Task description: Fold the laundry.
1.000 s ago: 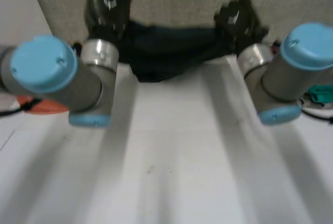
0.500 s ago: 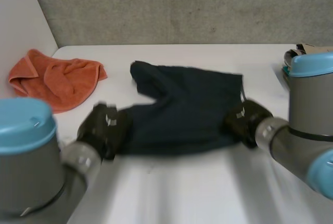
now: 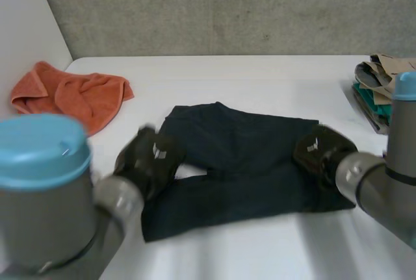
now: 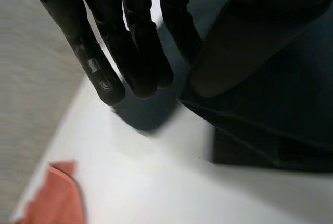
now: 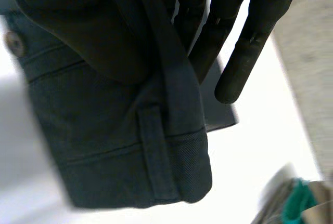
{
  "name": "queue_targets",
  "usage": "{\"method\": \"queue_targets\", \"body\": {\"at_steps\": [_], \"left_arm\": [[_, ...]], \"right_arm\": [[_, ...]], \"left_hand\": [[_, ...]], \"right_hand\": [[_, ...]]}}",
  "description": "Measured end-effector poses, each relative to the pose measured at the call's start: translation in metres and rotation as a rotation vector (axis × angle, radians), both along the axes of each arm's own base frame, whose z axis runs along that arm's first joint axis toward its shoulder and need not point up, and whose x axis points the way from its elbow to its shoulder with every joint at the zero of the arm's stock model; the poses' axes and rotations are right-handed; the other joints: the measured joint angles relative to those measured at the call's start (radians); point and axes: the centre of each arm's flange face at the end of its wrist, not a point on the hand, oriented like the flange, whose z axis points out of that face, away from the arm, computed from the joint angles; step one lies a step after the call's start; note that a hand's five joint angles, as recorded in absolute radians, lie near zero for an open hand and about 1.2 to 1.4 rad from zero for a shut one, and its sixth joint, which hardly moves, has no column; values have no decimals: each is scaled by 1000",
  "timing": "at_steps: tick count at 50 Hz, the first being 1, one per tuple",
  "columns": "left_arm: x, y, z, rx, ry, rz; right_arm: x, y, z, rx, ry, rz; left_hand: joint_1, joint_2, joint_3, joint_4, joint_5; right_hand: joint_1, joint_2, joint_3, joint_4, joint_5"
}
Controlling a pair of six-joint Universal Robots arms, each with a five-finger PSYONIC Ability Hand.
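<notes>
Dark navy trousers [image 3: 247, 156] are held spread over the middle of the white table [image 3: 260, 247], waistband to the right, legs to the left. My left hand [image 3: 151, 158] is at the leg end. In the left wrist view its fingers [image 4: 140, 52] are still well above the table, and the thumb pinches the edge of the trousers [image 4: 281, 104] against them. My right hand [image 3: 322, 150] is at the waistband end. In the right wrist view the waistband of the trousers [image 5: 114, 146], with a belt loop and a button [image 5: 11, 42], runs between thumb and fingers [image 5: 250, 37].
A crumpled orange towel [image 3: 71, 98] lies at the table's far left, and a corner of this towel [image 4: 54, 198] lies beyond my left fingertips. A stack of folded clothes [image 3: 380, 85] sits at the right edge. A grey wall stands behind the table.
Both hands have swung the trousers down from high at the far side toward the table and drawn them nearer. The cloth is still held up off the table.
</notes>
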Motion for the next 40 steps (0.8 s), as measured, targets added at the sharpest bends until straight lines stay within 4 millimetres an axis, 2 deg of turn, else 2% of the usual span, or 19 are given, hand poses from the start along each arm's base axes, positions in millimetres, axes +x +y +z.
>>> {"method": "queue_targets", "body": {"at_steps": [2,6,13,18,22,27,29,32,33,35,36,37,39,40], "left_arm": [[-16,-27,-2,-78,60,17],[-39,-63,-6,-196,130,34],[-82,-126,-27,-469,161,49],[-97,-158,-46,-623,108,66],[-101,-182,-59,-709,83,98],[-102,-197,-67,-742,84,122],[-102,-202,-70,-748,88,129],[-102,-205,-73,-748,93,131],[-103,-206,-74,-746,95,130],[-104,-205,-76,-741,103,126],[-104,-205,-76,-741,103,126],[-105,-203,-76,-734,113,121],[-106,-200,-73,-726,130,115],[-106,-198,-71,-725,137,114]], "right_arm": [[9,-17,0,-64,-66,-17],[18,-34,-4,-127,-116,-22],[40,-83,-33,-317,-163,-16],[52,-111,-53,-457,-166,-8],[61,-133,-69,-569,-165,-2],[67,-146,-78,-625,-179,-2],[69,-153,-82,-644,-194,-6],[71,-159,-83,-650,-214,-17],[71,-160,-83,-648,-221,-22],[71,-162,-82,-643,-241,-36],[71,-162,-82,-643,-241,-36],[69,-163,-79,-633,-268,-55],[66,-165,-69,-617,-318,-87],[64,-165,-67,-612,-330,-96]], "left_hand": [[0,0,0,0,0],[0,0,0,0,0],[0,0,0,0,0],[0,0,0,0,0],[0,0,0,0,0],[0,0,0,0,0],[0,0,0,0,0],[0,-7,-5,-6,0],[-184,-208,-183,-189,-161],[-444,-440,-428,-418,-387],[-444,-440,-428,-418,-387],[-843,-797,-781,-802,-769],[-955,-971,-956,-971,-926],[-957,-983,-971,-984,-939]], "right_hand": [[0,0,0,0,2],[0,0,0,0,2],[0,0,0,0,3],[0,0,0,0,5],[0,0,0,0,5],[0,-25,-31,-33,-16],[-36,-131,-144,-147,-125],[-470,-572,-572,-577,-578],[-617,-744,-739,-727,-737],[-801,-918,-921,-927,-919],[-801,-918,-921,-927,-919],[-834,-958,-972,-977,-955],[-834,-959,-979,-987,-955],[-834,-959,-979,-987,-955]]}}
